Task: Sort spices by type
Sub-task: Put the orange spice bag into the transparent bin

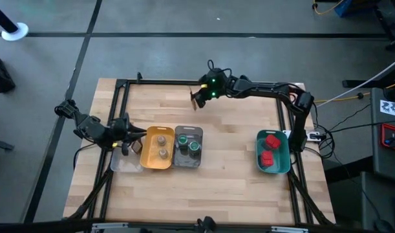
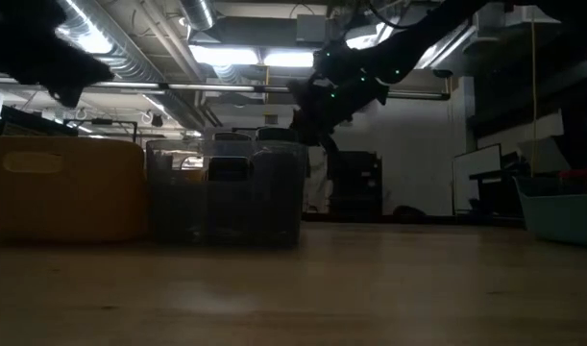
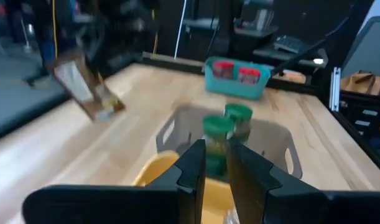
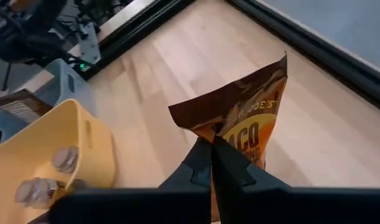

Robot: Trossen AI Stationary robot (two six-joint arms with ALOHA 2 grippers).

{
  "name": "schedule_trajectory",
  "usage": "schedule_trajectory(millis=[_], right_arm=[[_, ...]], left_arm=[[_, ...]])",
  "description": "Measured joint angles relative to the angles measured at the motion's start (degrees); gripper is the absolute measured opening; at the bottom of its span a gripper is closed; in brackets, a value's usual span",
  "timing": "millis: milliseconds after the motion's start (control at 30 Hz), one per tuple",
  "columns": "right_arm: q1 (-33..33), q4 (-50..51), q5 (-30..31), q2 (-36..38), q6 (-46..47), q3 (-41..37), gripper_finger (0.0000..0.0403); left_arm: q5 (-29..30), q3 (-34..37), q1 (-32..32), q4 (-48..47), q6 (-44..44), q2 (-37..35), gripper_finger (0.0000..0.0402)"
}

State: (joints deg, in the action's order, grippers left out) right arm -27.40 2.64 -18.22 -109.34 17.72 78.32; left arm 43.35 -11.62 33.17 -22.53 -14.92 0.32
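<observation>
Spices lay sorted left to right: one brown-orange packet (image 4: 15, 106) in the clear tray (image 1: 123, 163) under the left gripper (image 1: 127, 147), whose jaws stood slightly spread and empty, tan-grey jars (image 1: 161, 145) in the yellow tray (image 1: 147, 155), green-lidded jars (image 1: 189, 142) in the grey tray (image 1: 178, 160). Right of these, above the counter's (image 1: 229, 129) far side, the right gripper (image 4: 211, 149) pinched the second packet (image 4: 242, 127) by the middle of its body. It looked light, limp and slippery, so the middle seemed the soundest hold.

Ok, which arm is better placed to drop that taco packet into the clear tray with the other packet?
Right. Its hand is shut on the taco packet, above the table's far side. The left hand sits nearer the clear tray, carrying nothing.
</observation>
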Motion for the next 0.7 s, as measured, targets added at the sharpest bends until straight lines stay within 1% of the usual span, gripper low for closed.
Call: schedule_trajectory(millis=[233, 367, 433, 533, 633, 700], right_arm=[[3.1, -0.3, 0.0, 0.1, -0.2, 0.0, 0.0002], [4.4, -4.8, -0.1, 0.1, -0.3, 0.0, 0.0002], [5.0, -8.3, -1.2, 0.1, -0.4, 0.0, 0.0002], [5.7, -13.2, -3.3, 0.1, 0.0, 0.0, 0.0002], [6.8, -16.7, -4.7, 0.1, 0.1, 0.1, 0.0002], [7.8, -18.4, -5.8, 0.1, 0.1, 0.1, 0.0002]], left_arm=[[2.3, 0.0, 0.0, 12.0, 16.9, 0.0, 0.0056], [3.1, 0.0, 0.0, 18.3, 25.0, 0.0, 0.0065], [5.0, 0.0, 0.0, 21.4, 27.4, 0.0, 0.0084], [7.6, 0.0, -0.1, 24.7, 30.3, 0.0, 0.0126], [7.9, 0.0, -0.7, 27.7, 32.7, 0.0, 0.0170], [7.9, 0.0, -1.6, 29.9, 33.3, 0.0, 0.0192]])
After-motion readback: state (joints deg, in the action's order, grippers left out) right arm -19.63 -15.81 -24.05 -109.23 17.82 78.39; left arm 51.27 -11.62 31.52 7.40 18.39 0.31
